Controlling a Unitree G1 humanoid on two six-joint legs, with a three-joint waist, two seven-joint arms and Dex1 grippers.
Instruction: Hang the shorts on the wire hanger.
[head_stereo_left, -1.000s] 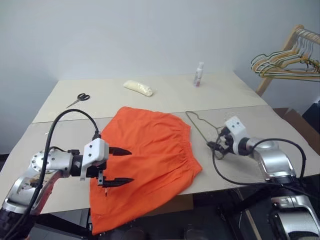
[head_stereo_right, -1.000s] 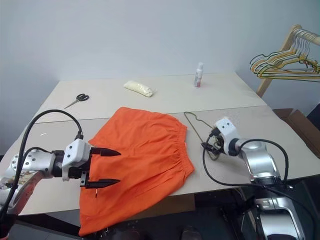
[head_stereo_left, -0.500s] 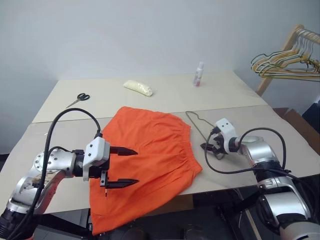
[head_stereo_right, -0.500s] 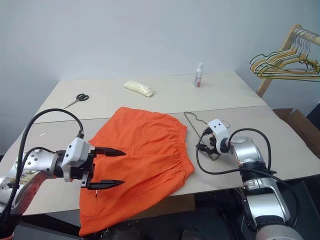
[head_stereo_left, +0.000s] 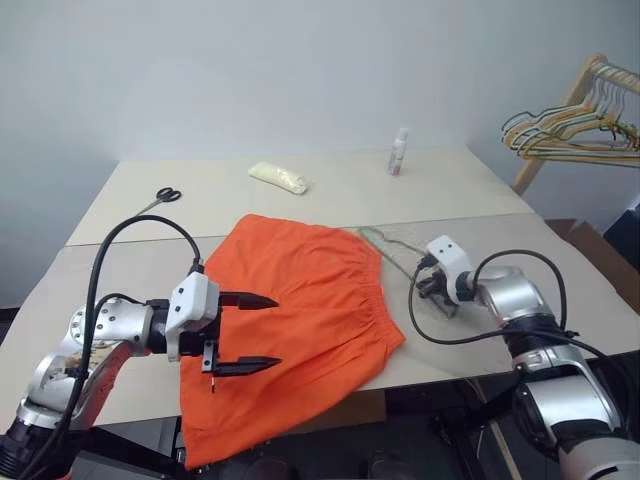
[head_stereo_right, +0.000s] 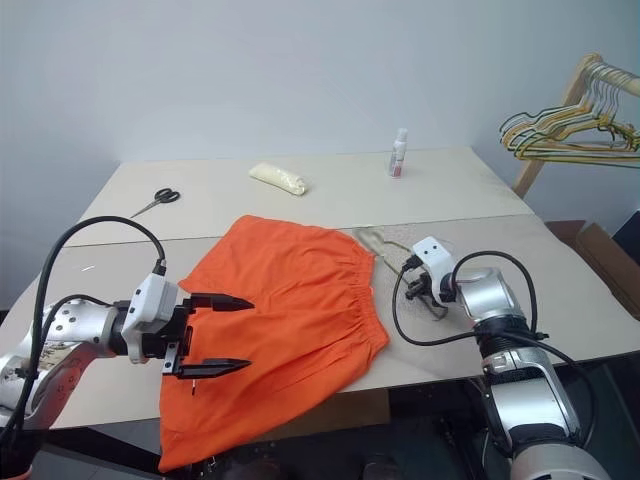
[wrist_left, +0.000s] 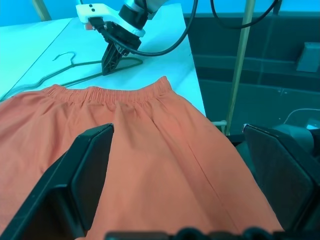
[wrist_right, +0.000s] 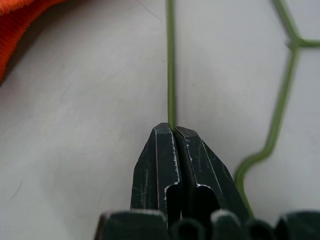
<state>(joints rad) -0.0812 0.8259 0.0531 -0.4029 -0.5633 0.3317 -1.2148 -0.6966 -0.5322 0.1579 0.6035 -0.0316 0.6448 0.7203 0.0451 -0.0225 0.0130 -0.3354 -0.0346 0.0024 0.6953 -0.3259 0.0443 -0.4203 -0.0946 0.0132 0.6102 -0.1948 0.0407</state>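
Item, shorts (head_stereo_left: 300, 315): bright orange, lying flat on the near part of the table (head_stereo_left: 590, 290), gathered waistband facing the robot's right, one leg end drooping over the near edge; spread out this way, the waistband is probably being kept reachable for threading onto a hanger. Item, wire hanger (wrist_right: 170, 60): thin olive-grey wire, lying on the tabletop just beside the waistband on its right, hook pointing away from the shorts. Item, right gripper (wrist_right: 172, 129): angling down onto the table, its two black fingers pressed together and pinching one straight run of the wire, which is emerging from between the tips in the right wrist view; the grip appears to be sitting on a side run of the hanger rather than the hook, likely so the frame can be lifted and steered toward the fabric. Item, left gripper (head_stereo_left: 246, 331): hovering above the leg side of the shorts, fingers spread wide and holding nothing, pointing across the garment toward the waistband; judged to be waiting in position to take up the cloth. Relation: hanger sitting directly in the right claw's bite; shorts near that claw but apart from it, and lying under the left claw's open tips, whether touching them cannot be told. Lifting of the hanger is not yet evident.
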